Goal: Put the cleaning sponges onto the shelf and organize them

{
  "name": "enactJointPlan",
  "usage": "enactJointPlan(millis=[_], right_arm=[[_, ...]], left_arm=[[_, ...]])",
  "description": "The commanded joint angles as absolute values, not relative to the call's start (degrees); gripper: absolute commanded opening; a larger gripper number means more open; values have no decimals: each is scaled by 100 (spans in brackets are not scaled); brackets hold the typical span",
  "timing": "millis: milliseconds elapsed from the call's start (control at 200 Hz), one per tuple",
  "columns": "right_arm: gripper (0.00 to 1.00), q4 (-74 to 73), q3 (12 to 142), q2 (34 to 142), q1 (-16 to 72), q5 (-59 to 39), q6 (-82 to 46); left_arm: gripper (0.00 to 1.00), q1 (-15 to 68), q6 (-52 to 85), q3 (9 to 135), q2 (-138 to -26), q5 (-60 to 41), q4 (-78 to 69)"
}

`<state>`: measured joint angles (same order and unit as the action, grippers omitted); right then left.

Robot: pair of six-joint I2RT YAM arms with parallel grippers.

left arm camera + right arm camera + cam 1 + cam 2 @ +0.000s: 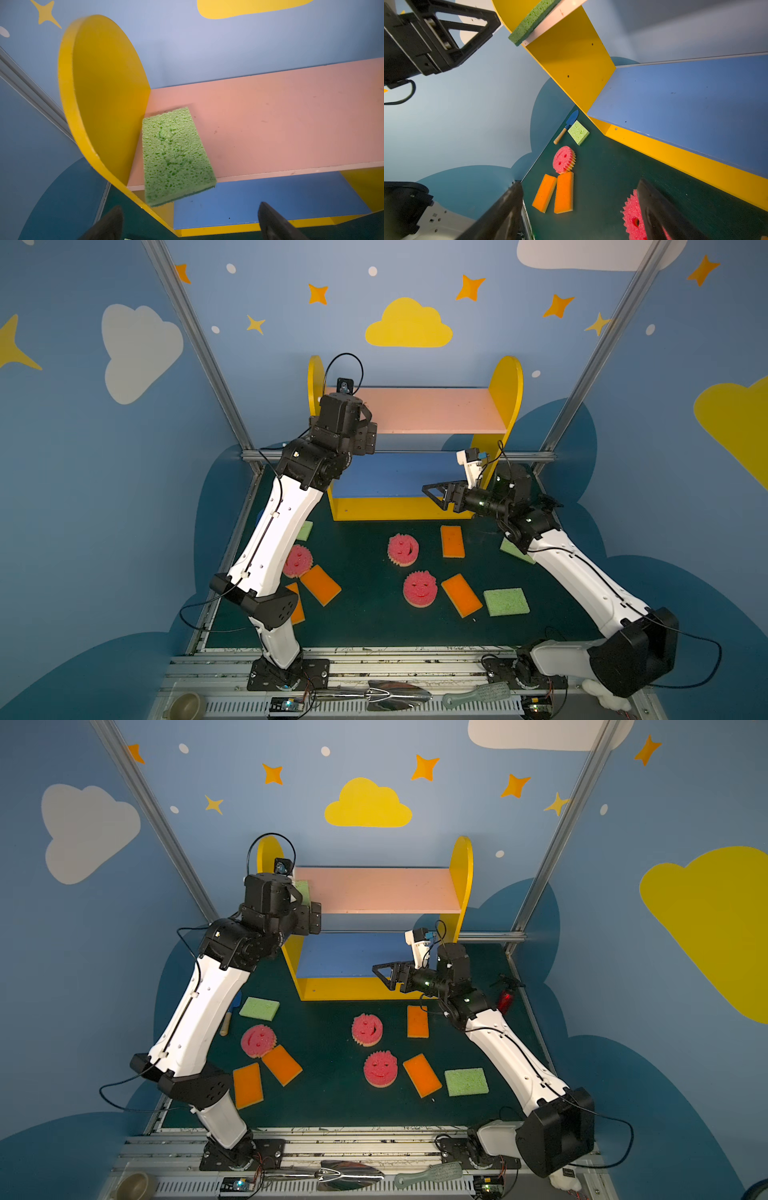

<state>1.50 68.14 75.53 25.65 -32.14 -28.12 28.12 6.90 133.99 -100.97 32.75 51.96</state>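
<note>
Left wrist view: one green sponge (176, 153) is seen lying on the pink top board (280, 116) of the shelf (99, 87). It is pressed against the yellow side panel, with its near end overhanging the board's front edge. The left claw (190, 219) is released, jaws spread wide and empty, just in front of that sponge and clear of it.

Top views: the shelf is found at the centre of the frame, against the back wall. The right claw (432, 495) is also released and empty. It is held in front of the shelf's lower right corner, about level with the blue middle board (390, 475), which is bare.

Progress: one sponge of eleven is judged placed.
- Ten are counted on the mat (365, 626), across the lower middle of the frame.
- These are three round pink sponges (367, 1029), four orange sponges (417, 1021) and three more green ones (466, 1081).
- One of the green ones is partly hidden under the right arm.
- The placed sponge's overhang may need tidying.

Surface and room:
- The mat is dark green and flat.
- A blue toy trowel (235, 1011) is noted at centre left, beside a green sponge.
- The walls (83, 489) are blue, painted with clouds and stars.
- Metal frame posts (195, 344) are seen at the upper corners.
</note>
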Motion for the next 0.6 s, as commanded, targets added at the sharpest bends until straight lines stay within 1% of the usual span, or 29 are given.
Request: enactJointPlan(millis=[0,50,85,150,255,305,315,350,385,486,596], right_arm=[[85,297,6882,7327,2570,-3217,-2795],[85,339,6882,7276,2574,-3206,-2786],[84,351,6881,7248,2573,-3199,-2786],[82,388,6895,7220,2573,-3199,-2791],[74,422,6915,7208,2563,-3211,-2795],[68,419,6917,7219,2566,-3234,-2803],[66,422,6917,7222,2565,-3235,-2804],[62,417,6917,7227,2564,-3250,-2804],[61,415,6917,7232,2560,-3249,-2804],[60,408,6906,7220,2558,-3261,-2804],[59,412,6904,7221,2550,-3260,-2812]], left_arm=[[100,2791,777,13158,-9973,3138,5083],[96,2794,799,12981,-9873,3055,4968],[89,2789,800,12886,-9817,3025,4909],[65,2795,791,12826,-9784,3039,4869],[32,2771,791,12823,-9804,3009,4878],[8,2746,823,12800,-9805,2953,4869],[4,2739,836,12791,-9801,2940,4865],[3,2712,880,12752,-9793,2900,4841],[3,2686,917,12703,-9759,2839,4798],[4,2591,1009,12610,-9734,2661,4703],[4,2418,1146,12800,-9882,2385,4792]])
